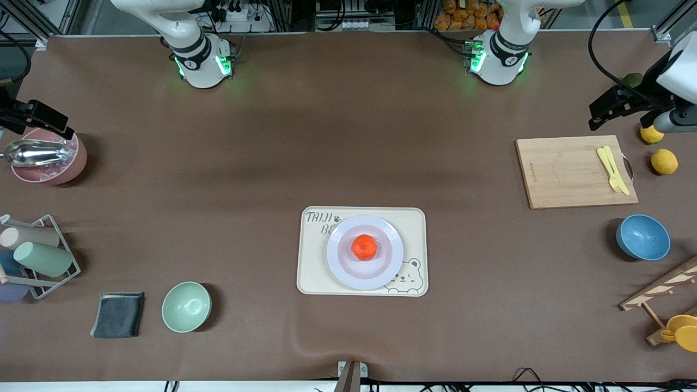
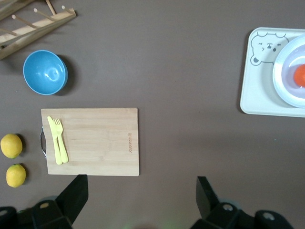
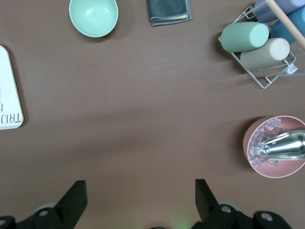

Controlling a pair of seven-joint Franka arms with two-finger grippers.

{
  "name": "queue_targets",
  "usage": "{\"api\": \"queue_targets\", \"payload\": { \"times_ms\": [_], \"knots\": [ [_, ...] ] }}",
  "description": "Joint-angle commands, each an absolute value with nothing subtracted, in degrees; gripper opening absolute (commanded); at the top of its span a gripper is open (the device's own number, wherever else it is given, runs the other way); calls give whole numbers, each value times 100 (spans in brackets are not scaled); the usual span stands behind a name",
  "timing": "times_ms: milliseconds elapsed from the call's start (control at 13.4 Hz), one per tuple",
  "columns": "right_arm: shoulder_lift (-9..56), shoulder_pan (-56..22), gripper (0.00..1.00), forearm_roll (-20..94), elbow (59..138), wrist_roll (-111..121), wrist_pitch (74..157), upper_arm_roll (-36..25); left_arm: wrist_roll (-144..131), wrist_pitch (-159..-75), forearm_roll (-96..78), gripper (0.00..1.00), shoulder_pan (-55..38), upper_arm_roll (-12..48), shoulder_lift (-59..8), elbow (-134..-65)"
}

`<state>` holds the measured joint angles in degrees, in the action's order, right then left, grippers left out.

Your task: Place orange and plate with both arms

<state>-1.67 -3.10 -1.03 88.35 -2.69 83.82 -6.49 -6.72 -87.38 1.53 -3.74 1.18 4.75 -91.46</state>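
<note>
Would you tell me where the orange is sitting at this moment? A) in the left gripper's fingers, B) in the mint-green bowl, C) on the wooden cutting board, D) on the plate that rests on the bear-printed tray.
D: the orange lies in the middle of the plate, which sits on the bear-printed tray; both grippers are out at the table's ends, open and holding nothing.

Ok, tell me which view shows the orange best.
The front view: the orange sits whole on the plate, unobstructed. The left wrist view catches only part of it at the frame edge; the right wrist view misses it.
</note>
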Motion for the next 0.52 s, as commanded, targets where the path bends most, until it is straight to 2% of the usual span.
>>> {"api": "queue_targets", "payload": {
  "times_ms": [0,449],
  "knots": [
    [-211,-343,100,-255,8737,86,8385,-650,-659,-8640,44,100,-343,123,475,-9018],
    [-184,-281,100,-237,8710,633,8490,-668,-580,-8324,35,100,-334,141,527,-9018]
  ]
}}
